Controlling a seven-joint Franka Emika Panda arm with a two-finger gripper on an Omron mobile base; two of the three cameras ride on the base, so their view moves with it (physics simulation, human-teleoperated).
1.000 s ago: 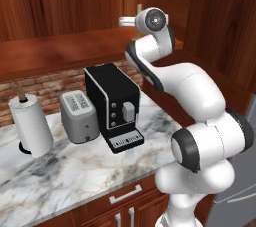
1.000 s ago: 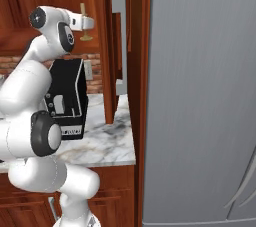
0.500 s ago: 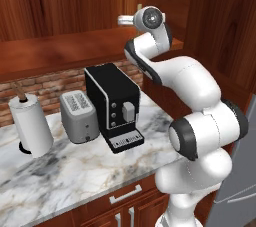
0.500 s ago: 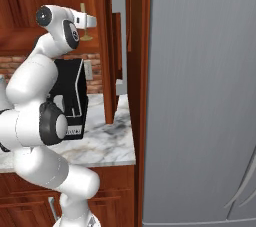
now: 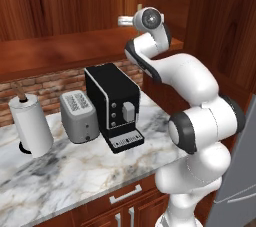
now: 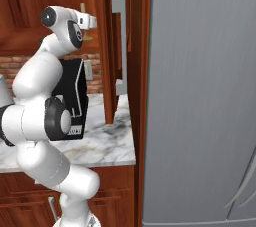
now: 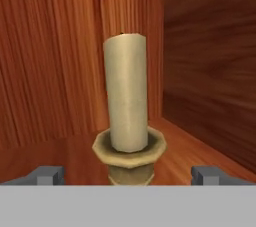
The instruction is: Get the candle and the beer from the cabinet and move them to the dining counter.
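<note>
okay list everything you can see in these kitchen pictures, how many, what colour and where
candle: one, cream, in a brass holder, upright on the cabinet shelf, centred ahead of the gripper
cabinet: one, reddish-brown wood, above the counter
coffee machine: one, black, on the counter
toaster: one, silver, left of the coffee machine
paper towel roll: one, white, left end of the counter
counter: one, white-grey marble, drawers below
brick wall: red-brown, behind the counter
fridge: one, grey, right of the counter
gripper: one, open, fingertips either side of the candle, not touching it
</note>
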